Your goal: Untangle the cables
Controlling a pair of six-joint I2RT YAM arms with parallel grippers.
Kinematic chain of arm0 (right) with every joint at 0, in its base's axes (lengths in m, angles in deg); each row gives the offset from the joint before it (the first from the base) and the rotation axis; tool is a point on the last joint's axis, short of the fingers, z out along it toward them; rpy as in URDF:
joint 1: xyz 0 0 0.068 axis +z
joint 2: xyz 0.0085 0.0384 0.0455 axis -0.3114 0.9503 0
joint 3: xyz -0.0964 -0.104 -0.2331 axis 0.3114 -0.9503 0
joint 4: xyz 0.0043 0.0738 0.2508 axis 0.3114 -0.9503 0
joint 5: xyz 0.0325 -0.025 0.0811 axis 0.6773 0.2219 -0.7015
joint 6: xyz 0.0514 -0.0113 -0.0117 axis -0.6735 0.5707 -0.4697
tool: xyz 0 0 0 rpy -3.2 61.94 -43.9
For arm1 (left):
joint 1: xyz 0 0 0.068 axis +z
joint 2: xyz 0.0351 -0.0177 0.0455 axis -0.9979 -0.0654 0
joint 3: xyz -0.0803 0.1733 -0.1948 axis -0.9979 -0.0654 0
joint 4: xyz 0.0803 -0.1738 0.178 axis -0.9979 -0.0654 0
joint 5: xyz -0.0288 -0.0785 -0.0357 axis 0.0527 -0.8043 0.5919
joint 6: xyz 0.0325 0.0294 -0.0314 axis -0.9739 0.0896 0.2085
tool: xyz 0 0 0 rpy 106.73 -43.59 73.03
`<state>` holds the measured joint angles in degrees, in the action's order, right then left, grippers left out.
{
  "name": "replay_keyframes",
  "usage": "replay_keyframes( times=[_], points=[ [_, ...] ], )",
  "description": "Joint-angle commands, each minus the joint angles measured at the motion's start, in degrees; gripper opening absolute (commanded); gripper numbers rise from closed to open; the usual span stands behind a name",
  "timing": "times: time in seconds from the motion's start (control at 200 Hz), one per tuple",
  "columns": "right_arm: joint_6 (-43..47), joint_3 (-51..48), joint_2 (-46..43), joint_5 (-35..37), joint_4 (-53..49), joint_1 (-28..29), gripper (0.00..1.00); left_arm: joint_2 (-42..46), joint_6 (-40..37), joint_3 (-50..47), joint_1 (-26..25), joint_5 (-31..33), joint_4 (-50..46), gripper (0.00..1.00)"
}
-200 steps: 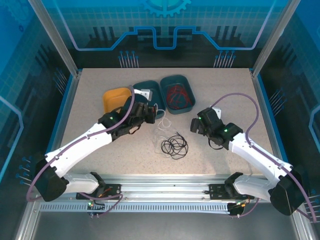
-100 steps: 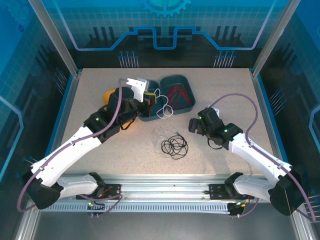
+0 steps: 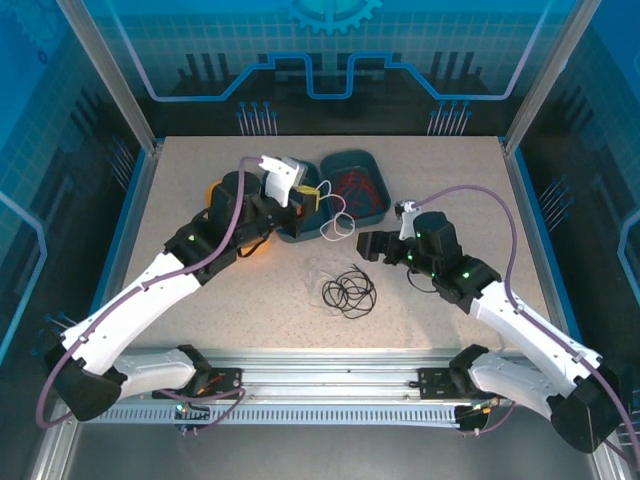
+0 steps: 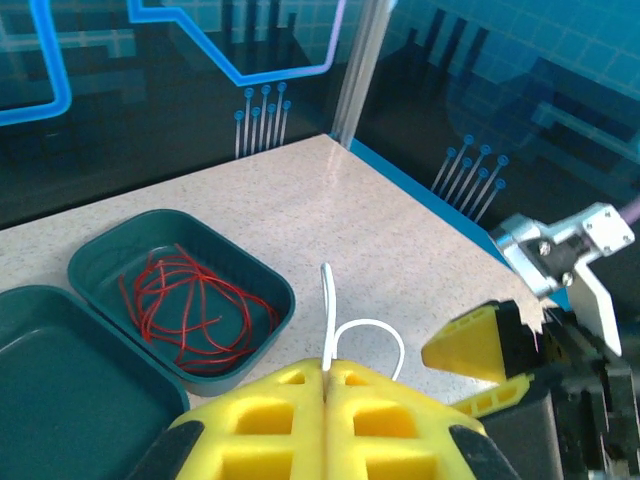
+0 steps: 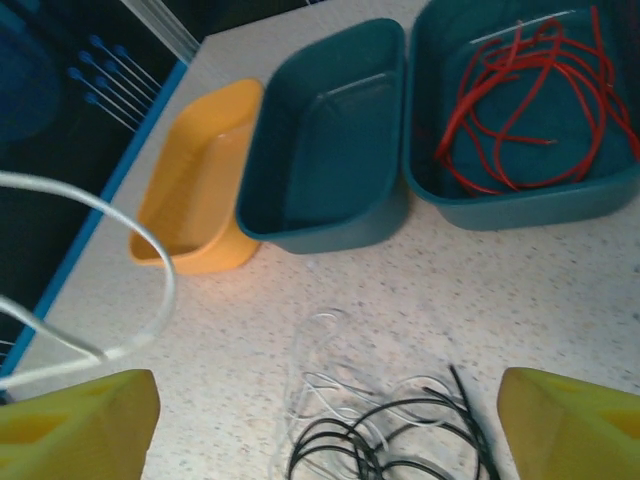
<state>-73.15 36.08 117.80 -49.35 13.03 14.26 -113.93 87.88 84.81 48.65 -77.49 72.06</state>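
Left jaws are pinched shut on the white cable (image 4: 365,332), holding its loop up by the empty middle bin (image 5: 325,130), likely so it can be dropped there apart from the rest. Right jaws stand wide open, high over the bench (image 3: 450,170) and facing the black cable (image 3: 348,293), which lies near centre with pale strands (image 5: 320,385) against it. The red cable (image 5: 520,110) already sits alone in the far right bin (image 5: 610,190)
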Motion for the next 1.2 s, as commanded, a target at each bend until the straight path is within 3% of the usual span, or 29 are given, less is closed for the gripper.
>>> replay_keyframes(
  times=[0.0,0.415,0.765,0.951,1.051,1.196],
  points=[
    [1.52,1.49,-1.12,-3.02,2.95,-0.85,0.83,2.41,-1.75,-1.24,0.39,-5.17,2.02,0.0],
    [3.64,4.35,2.13,-9.99,4.77,-1.15,0.64,3.64,-1.84,-3.16,0.39,-12.92,4.01,0.0],
    [3.63,2.8,4.75,-17.82,8.99,-0.46,0.63,2.71,0.1,-3.19,0.49,-7.74,5.18,0.0],
    [3.21,1.72,5.94,-18.03,9.35,-0.37,0.63,2.76,0.5,-3.57,0.67,-10.8,6.85,0.0],
    [2.91,1.69,7.12,-16.57,9.54,-0.37,0.53,3.02,0.76,-3.95,0.73,-12.27,7.77,0.0],
    [2.1,1.94,7.98,-10.46,7.69,-0.31,0.33,3.9,1.29,-4.33,1.18,-8.99,7.63,0.0]
  ],
)
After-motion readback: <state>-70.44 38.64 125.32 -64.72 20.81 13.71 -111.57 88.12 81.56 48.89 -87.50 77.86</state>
